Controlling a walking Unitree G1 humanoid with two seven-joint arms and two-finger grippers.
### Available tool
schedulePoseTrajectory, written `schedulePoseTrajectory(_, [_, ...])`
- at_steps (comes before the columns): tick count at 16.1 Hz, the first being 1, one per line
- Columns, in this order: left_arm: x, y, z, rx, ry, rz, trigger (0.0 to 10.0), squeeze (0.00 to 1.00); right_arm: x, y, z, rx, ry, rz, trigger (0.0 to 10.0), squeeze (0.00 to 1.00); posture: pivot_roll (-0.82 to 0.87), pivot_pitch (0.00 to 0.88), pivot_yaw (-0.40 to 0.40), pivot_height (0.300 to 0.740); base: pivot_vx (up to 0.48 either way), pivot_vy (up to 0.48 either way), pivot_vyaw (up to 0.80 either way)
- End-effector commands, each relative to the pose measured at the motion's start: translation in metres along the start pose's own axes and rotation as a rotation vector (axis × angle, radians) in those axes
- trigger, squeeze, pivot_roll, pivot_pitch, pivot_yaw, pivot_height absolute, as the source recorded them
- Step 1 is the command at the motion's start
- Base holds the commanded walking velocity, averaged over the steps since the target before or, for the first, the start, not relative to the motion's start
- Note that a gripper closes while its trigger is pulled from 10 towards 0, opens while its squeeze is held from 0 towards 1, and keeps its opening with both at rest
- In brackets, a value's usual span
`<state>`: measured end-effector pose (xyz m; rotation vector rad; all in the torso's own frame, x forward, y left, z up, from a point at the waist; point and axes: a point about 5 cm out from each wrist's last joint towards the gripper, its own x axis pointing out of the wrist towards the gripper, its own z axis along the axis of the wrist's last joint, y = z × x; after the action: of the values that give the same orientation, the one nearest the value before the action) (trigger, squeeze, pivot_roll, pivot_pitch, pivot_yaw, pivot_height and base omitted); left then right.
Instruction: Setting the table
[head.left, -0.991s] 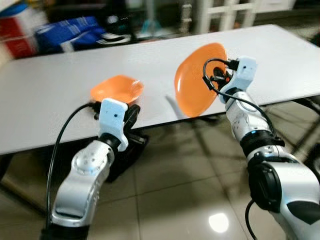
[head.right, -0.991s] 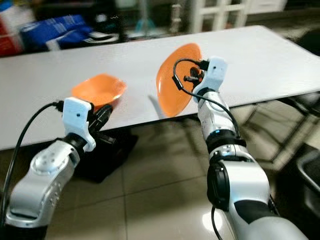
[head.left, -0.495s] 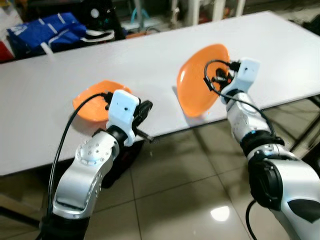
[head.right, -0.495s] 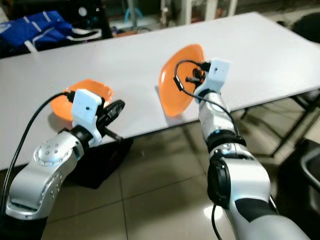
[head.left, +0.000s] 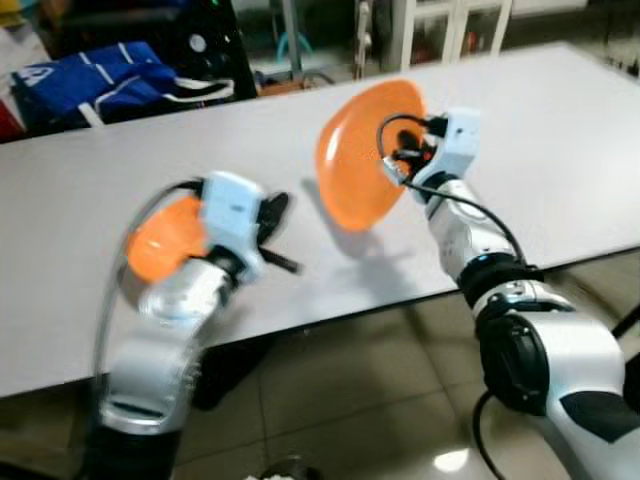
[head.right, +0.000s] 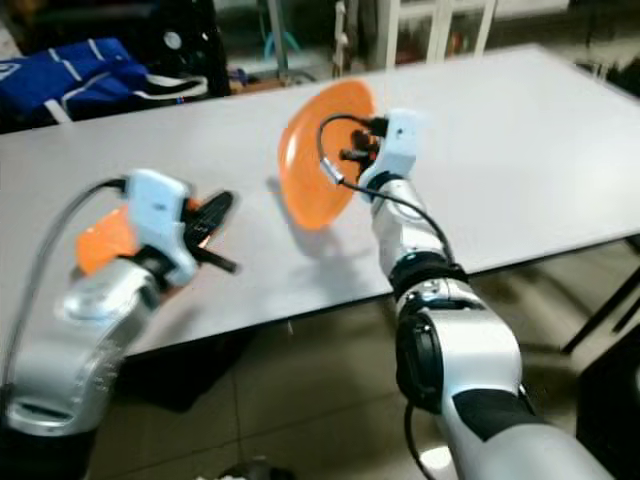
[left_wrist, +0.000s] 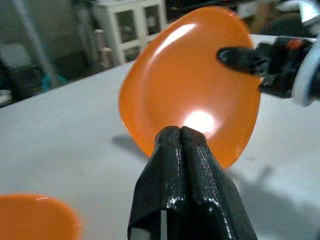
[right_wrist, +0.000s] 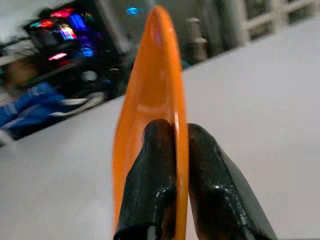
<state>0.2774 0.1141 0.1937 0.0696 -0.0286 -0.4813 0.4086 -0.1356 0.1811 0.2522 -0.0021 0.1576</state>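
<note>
My right gripper (right_wrist: 172, 131) is shut on the rim of an orange plate (head.left: 352, 160), which it holds tilted on edge above the white table (head.left: 560, 150). An orange bowl (head.left: 160, 240) rests on the table at the left, near the front edge. My left gripper (left_wrist: 181, 131) hovers just right of the bowl with its fingers pressed together and nothing between them. The left wrist view looks straight at the plate's inner face (left_wrist: 195, 100), with the bowl (left_wrist: 30, 217) at its corner.
A blue bag (head.left: 100, 75) and dark equipment lie behind the table at the back left. White shelving (head.left: 430, 25) stands behind the middle. The table's right half (head.right: 520, 130) is bare. Glossy tiled floor (head.left: 380, 380) runs under the front edge.
My left gripper has moved from the table's front edge to a spot over the table, right of the bowl. The right gripper has carried the plate farther in over the table. The camera has shifted.
</note>
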Motion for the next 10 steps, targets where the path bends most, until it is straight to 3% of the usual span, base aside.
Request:
schedulePoseTrajectory(1, [-0.002, 0.003, 0.005, 0.015, -0.014, 0.013, 10.0, 0.00, 0.000, -0.007, 0.006, 0.003, -0.008, -0.016, 10.0, 0.00, -0.10, 0.000, 0.103, 0.740, 0.000, 0.000, 0.00])
schedulePoseTrajectory(2, [-0.002, 0.003, 0.005, 0.013, -0.015, 0.015, 10.0, 0.00, 0.000, -0.006, 0.005, 0.006, 0.000, -0.008, 10.0, 0.00, -0.10, 0.000, 0.103, 0.740, 0.000, 0.000, 0.00])
schedulePoseTrajectory(5, [-0.003, 0.003, 0.005, 0.004, -0.016, 0.023, 10.0, 0.00, 0.003, 0.012, -0.004, 0.164, 0.066, 0.091, 10.0, 0.00, -0.09, 0.000, 0.102, 0.740, 0.000, 0.000, 0.00])
schedulePoseTrajectory(10, [-0.003, 0.003, 0.005, 0.003, -0.019, 0.028, 10.0, 0.00, -0.001, 0.016, -0.024, 0.222, 0.158, 0.083, 10.0, 0.00, -0.09, 0.000, 0.097, 0.740, 0.000, 0.000, 0.00])
